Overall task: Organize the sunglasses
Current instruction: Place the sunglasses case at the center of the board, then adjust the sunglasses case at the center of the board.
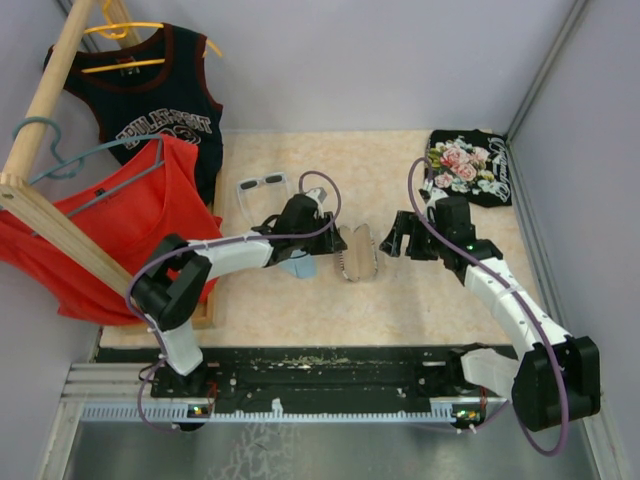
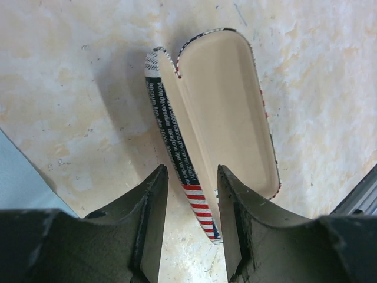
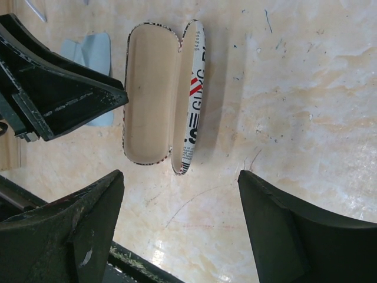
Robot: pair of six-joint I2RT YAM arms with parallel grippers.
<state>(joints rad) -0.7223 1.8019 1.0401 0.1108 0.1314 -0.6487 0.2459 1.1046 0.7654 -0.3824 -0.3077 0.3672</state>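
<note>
The white sunglasses (image 1: 262, 185) with dark lenses lie on the table at the back left, behind my left wrist and apart from both grippers. The flag-print case (image 1: 357, 252) lies open in the middle, cream lining up. My left gripper (image 1: 328, 240) is narrowly open at the case's left side. In the left wrist view (image 2: 192, 177) the raised lid's end sits between the fingers, close to the right one, with a gap to the left one. The case (image 2: 230, 106) is empty. My right gripper (image 1: 392, 243) is wide open and empty just right of the case (image 3: 150, 88).
A light-blue cloth (image 1: 298, 268) lies under my left wrist, left of the case. A wooden rack with a red shirt (image 1: 100, 220) and a black jersey (image 1: 160, 100) fills the left side. A black floral garment (image 1: 470, 165) lies at the back right.
</note>
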